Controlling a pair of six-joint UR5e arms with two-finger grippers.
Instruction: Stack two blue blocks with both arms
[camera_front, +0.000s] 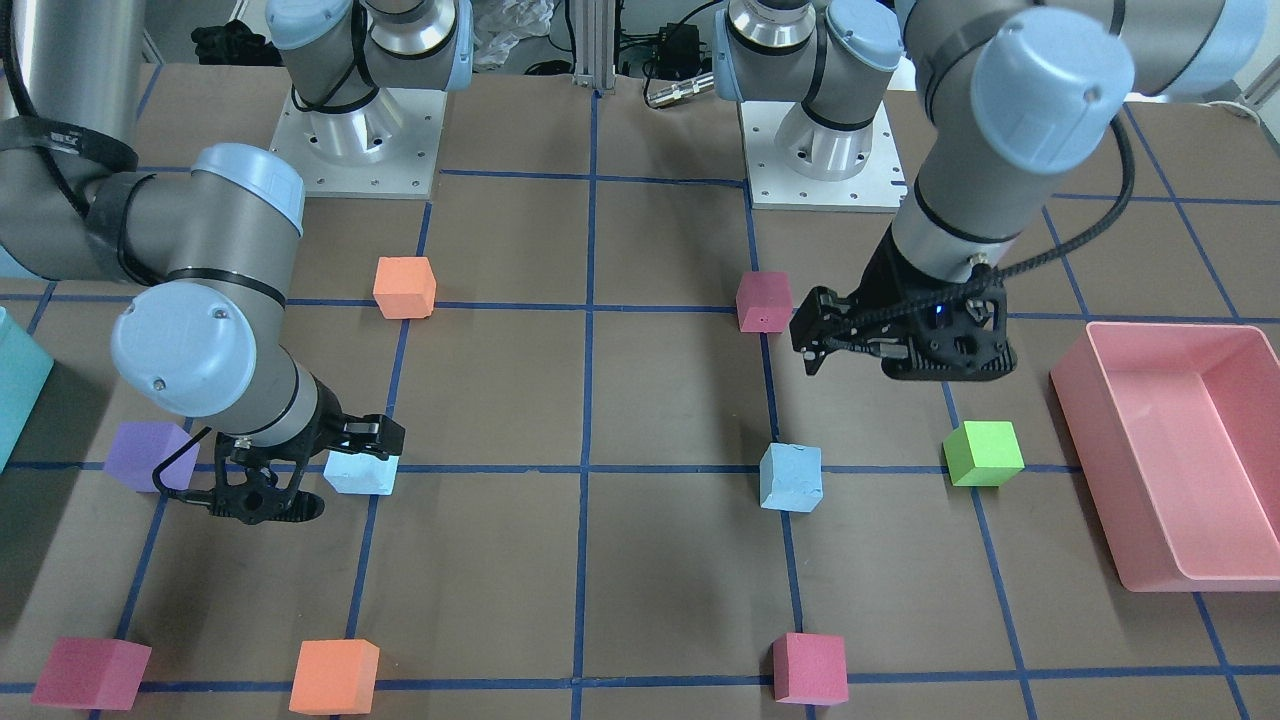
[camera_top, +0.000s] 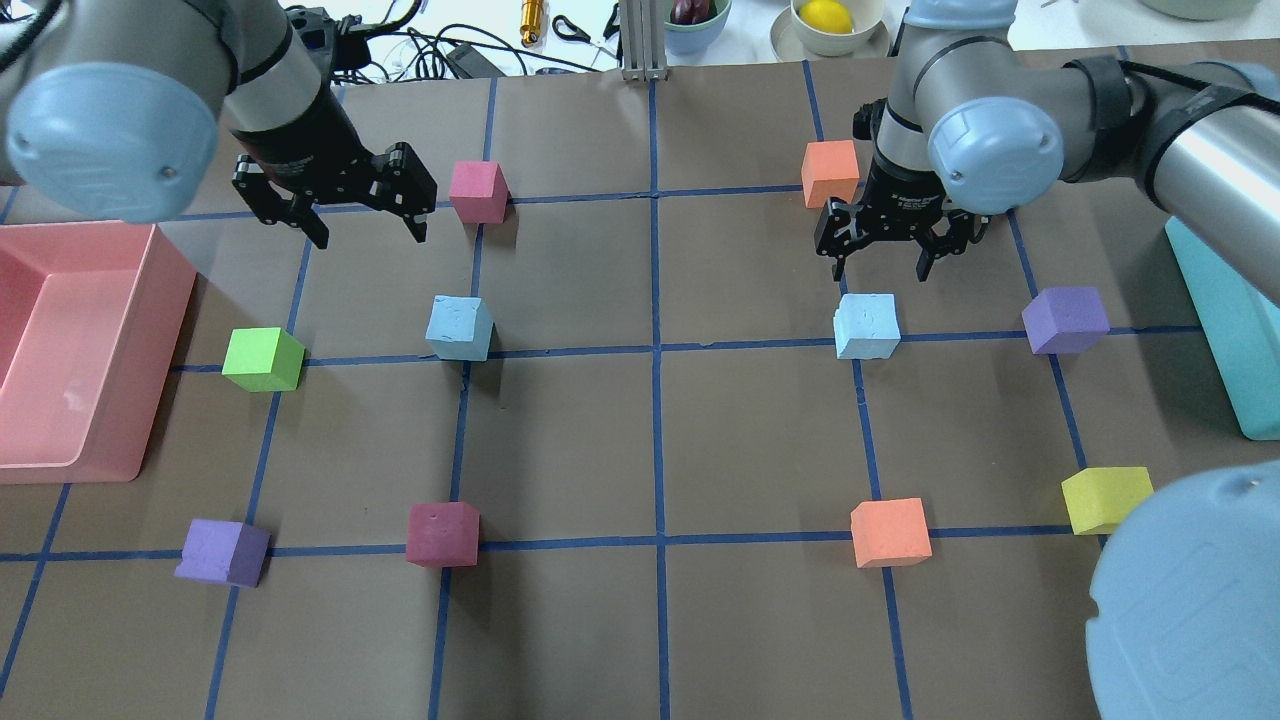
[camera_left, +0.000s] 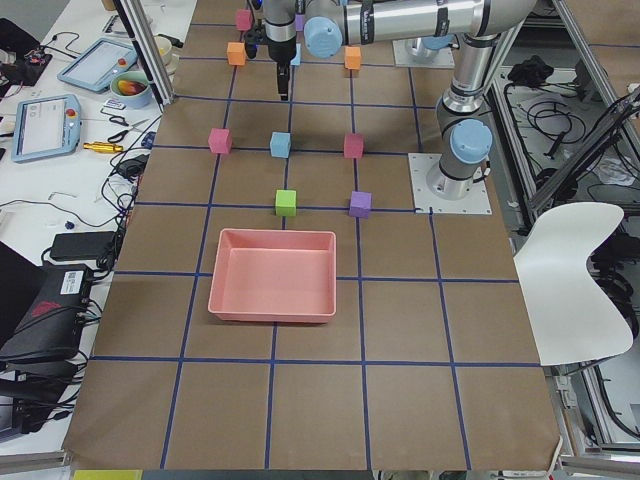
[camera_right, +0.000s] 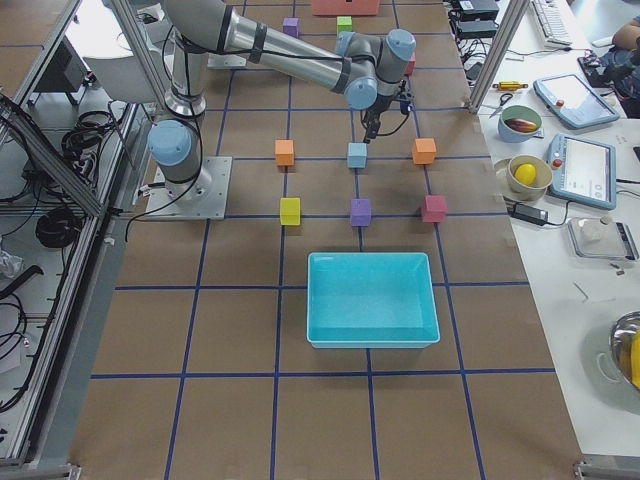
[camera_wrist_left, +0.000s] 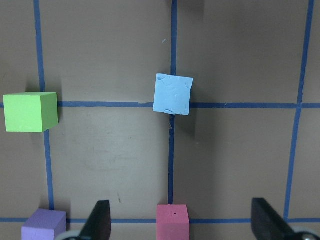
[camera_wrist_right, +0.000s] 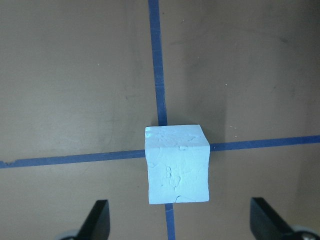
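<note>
both claws hang spread wide above the worktop (camera_top: 760, 450), gripping nothing. one blue block (camera_top: 460, 327) sits on a tape crossing at 5 o'clock from the left claw (camera_top: 368, 225). the other blue block (camera_top: 866, 325) lies near the right claw (camera_top: 880, 262), at its 6 o'clock.

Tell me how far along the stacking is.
Done: nothing; the left blue block and right blue block sit apart on the table. In hand: nothing; the left gripper and right gripper hang open, one near each. Left: grasp, lift, stack.
</note>
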